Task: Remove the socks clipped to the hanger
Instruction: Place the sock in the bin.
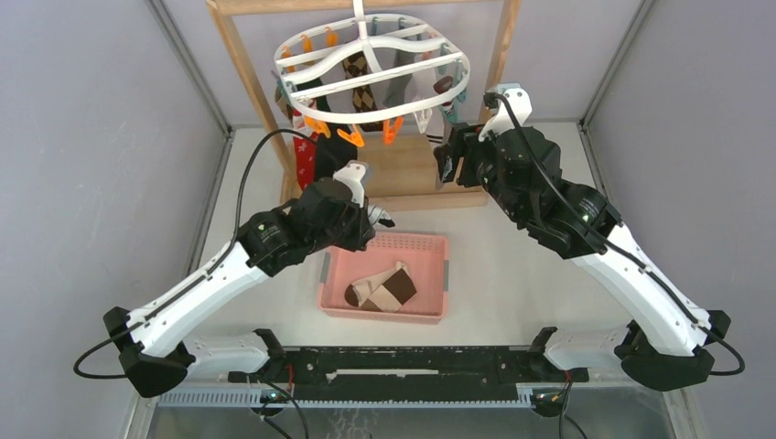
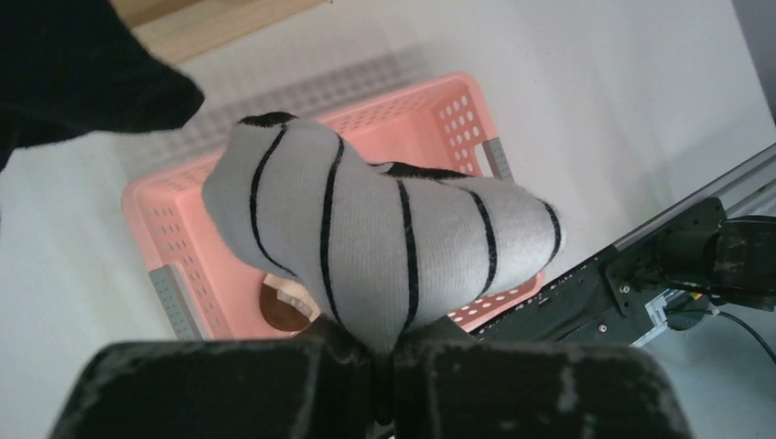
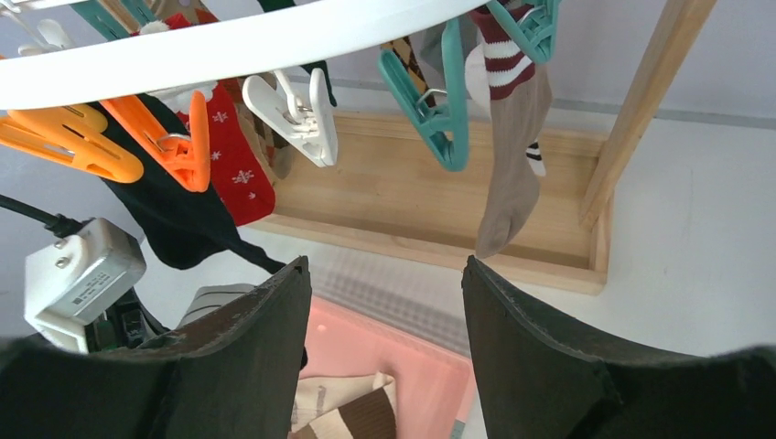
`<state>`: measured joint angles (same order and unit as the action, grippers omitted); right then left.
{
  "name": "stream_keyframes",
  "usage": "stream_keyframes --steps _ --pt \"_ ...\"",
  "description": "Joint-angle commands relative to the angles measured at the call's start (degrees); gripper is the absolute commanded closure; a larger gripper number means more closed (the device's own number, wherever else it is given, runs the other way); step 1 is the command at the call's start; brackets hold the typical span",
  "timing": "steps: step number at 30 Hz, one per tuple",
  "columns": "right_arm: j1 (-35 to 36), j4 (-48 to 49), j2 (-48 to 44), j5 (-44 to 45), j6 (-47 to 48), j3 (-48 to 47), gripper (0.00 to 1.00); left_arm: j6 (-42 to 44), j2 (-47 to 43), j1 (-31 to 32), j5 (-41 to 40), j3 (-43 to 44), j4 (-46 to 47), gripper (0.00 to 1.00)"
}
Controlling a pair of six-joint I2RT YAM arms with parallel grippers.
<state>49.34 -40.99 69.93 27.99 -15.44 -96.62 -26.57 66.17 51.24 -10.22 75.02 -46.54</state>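
The white oval hanger (image 1: 371,64) hangs from the wooden frame with several socks clipped on: a red patterned one (image 3: 233,165), a black one (image 3: 174,219) and a beige one with maroon bands (image 3: 512,174). My left gripper (image 2: 384,357) is shut on a white black-striped sock (image 2: 384,247), held just above the pink basket (image 2: 458,119). A beige-and-brown sock (image 1: 384,288) lies in that basket. My right gripper (image 3: 384,265) is open and empty, just below the hanger's near rim (image 3: 229,46) and its clips, pointing toward the beige sock.
Orange (image 3: 165,146), white (image 3: 293,110) and teal (image 3: 430,110) clips dangle without socks from the near rim. The wooden frame's base (image 3: 412,201) and right post (image 3: 650,101) stand behind them. Grey walls close in both sides of the table.
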Motion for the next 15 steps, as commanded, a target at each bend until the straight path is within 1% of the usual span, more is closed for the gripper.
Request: stream_keyframes --steps 1,6,7,8,9,15 --pt "0.3 0.4 -1.8 0.6 -1.4 0.8 0.31 -2.4 -2.6 0.3 -0.7 -2.7 0.1 0.97" --pt "0.5 0.0 -2.2 0.2 -1.9 1.3 0.31 -4.1 -3.8 0.5 -1.5 -6.7 -0.5 0.96" --pt "0.5 0.0 -2.4 0.1 -2.0 1.4 0.31 -4.6 -4.0 0.5 -1.7 -7.6 -0.6 0.95" --pt "0.5 -0.1 -2.5 -0.1 -2.0 1.5 0.31 -5.1 -4.2 0.5 -1.7 -8.3 -0.6 0.90" --pt "0.7 -0.2 -2.6 -0.2 -2.1 1.6 0.31 -5.5 -4.4 0.5 -1.8 -9.1 -0.6 0.88" --pt "0.7 -0.6 -3.3 -0.8 -2.5 2.6 0.31 -7.8 -4.8 0.5 -2.5 -12.4 -0.9 0.82"
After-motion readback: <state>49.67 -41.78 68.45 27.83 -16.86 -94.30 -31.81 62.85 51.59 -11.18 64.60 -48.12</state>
